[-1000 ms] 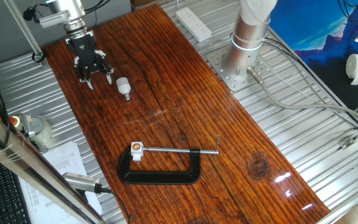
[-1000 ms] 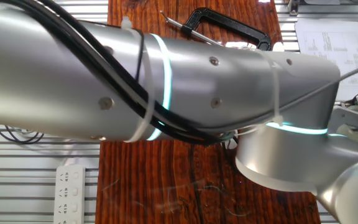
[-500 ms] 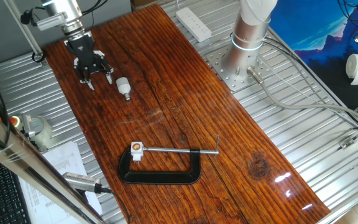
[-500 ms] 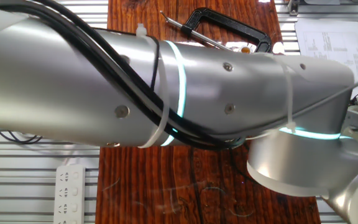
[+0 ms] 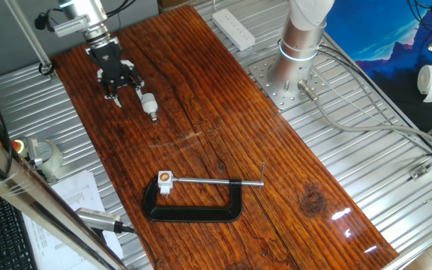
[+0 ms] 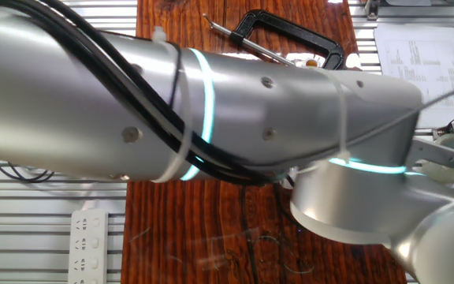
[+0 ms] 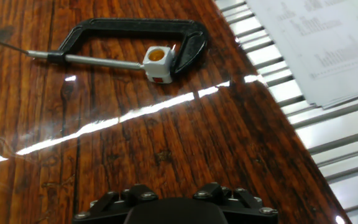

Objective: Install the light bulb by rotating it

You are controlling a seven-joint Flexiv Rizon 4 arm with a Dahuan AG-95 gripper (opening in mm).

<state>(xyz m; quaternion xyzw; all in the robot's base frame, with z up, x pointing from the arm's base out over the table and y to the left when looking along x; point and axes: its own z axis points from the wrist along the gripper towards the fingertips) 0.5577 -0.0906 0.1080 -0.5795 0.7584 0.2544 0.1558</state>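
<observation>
**A:** Which step is this?

**B:** The reach, I'd judge. The gripper point(image 5: 124, 88) hangs above the wooden table point(image 5: 223, 135) with its fingers spread and nothing between them. The light bulb point(image 5: 150, 104) lies on its side just beside the fingertips, untouched.

**A:** And the socket?

**B:** The white socket block point(image 5: 164, 178) sits well apart from the bulb, held in the black C-clamp point(image 5: 193, 209). The hand view shows it point(image 7: 157, 63) with its copper hole facing up, but no bulb.

**A:** What does the next move call for?

**B:** Probably centring over the bulb, descending, and closing on its dome so the base stays free for threading.
</observation>
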